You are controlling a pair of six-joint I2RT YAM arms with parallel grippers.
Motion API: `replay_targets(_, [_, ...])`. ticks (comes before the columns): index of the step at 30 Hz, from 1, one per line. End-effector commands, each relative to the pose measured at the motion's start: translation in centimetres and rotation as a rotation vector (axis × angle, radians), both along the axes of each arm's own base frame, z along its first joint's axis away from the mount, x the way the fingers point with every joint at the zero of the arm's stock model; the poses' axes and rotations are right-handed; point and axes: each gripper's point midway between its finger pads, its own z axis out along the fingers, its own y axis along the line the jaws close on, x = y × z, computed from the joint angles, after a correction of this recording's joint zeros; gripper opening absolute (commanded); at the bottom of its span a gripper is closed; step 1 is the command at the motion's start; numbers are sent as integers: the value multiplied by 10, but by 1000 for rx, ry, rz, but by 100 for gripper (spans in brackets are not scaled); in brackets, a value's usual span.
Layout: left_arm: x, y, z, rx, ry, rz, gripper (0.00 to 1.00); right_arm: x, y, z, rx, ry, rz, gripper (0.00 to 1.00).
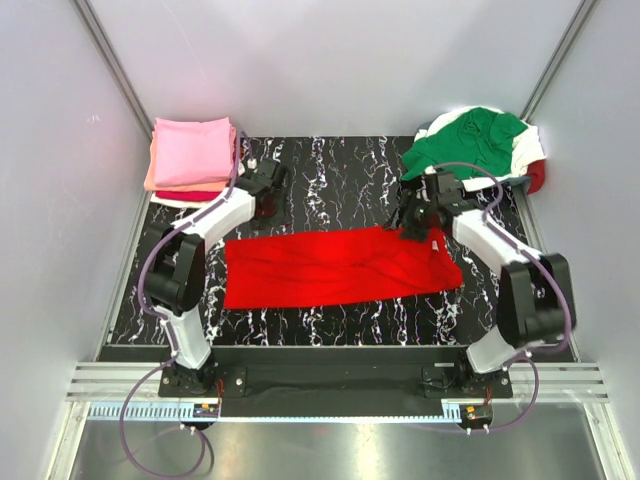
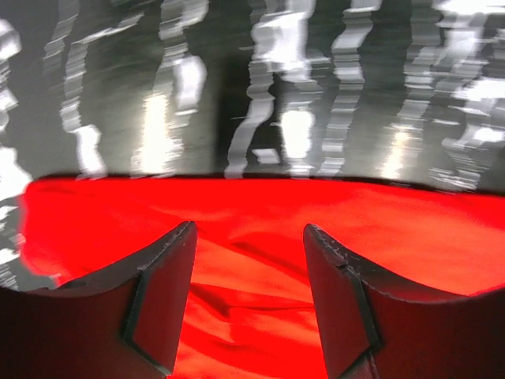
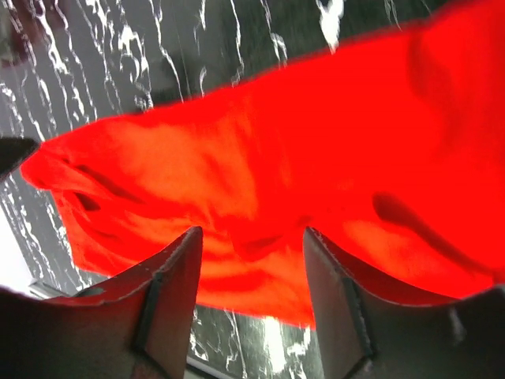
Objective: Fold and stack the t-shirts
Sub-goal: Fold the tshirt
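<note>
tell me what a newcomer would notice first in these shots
The bright red cloth t-shirt grabs the eye, lying as a long rumpled band across the middle of the black marbled table. Next come the neat pink-topped stack of folded shirts at the far left corner and the loose green and white shirt heap at the far right.

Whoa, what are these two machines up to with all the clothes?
Two robot arms are folding t-shirts. A bright red shirt lies in a long strip across the middle of the black marbled table. The left gripper is open near the shirt's far edge, and the right gripper is open at its right end. Neither seems to grip it. A neat stack topped by a pink shirt sits at the far left. A loose pile topped by a green shirt lies at the far right.
</note>
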Motion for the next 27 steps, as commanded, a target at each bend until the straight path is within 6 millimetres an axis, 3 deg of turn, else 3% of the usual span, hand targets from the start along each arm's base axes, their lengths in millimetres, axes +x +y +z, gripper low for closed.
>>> replay_targets(1, [17,-43,27,-64,-87,-94,61,34,13,-6,-2,-3,71,59])
replay_targets(2, [15,-53,24,-64,-78,-115,61,46,18,1,4,-11,84,56])
replay_targets(4, [12,-65,18,-75,-62,-141,61,53,23,-18,11,49,107,50])
replay_targets(5, [10,-70,14,-83,-48,-152,61,60,27,-15,24,46,113,47])
replay_targets(10, [-4,-84,-8,-75,8,-179,60,71,47,-16,90,41,151,36])
replay_targets(14, [-11,-86,-18,-65,31,-170,60,78,82,1,202,13,240,33])
replay_targets(21, [-27,-86,-25,-63,73,-158,59,94,112,-23,323,103,260,30])
replay_targets(27, [-38,-84,-30,-72,91,-149,59,90,155,-9,418,96,351,26])
